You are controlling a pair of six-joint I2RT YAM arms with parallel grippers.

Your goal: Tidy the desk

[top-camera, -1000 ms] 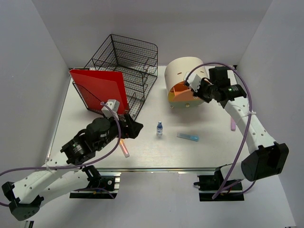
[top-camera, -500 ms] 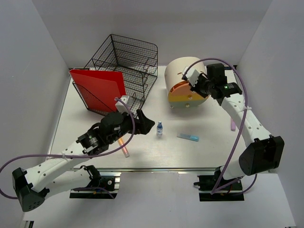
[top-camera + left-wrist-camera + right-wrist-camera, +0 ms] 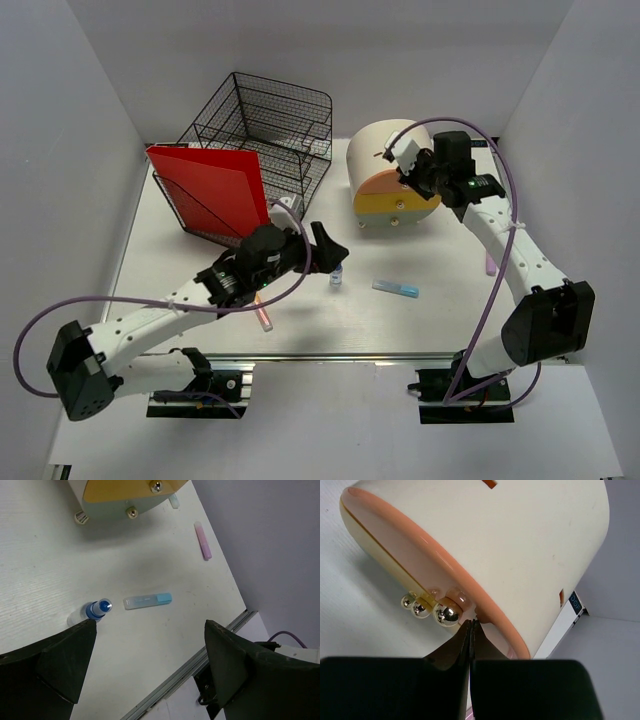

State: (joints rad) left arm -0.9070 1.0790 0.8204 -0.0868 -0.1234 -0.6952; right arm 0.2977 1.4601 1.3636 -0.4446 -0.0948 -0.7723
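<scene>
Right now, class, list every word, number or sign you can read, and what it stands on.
"DOT", roughly: small blue tag beside the beige drawer unit, right wrist view.
Blue highlighter: any print too blurred to read.
Small bottle: no readable label.

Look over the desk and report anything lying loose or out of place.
Five small items lie loose on the desk: a blue-capped bottle mid-table, a blue-tipped marker beside it, a pink marker near the right edge, a pale green-blue marker beside the drawer unit, a pinkish pen under the left arm. None is stored.

White desk (image 3: pixel 440 320), red folder (image 3: pixel 213 190)
</scene>
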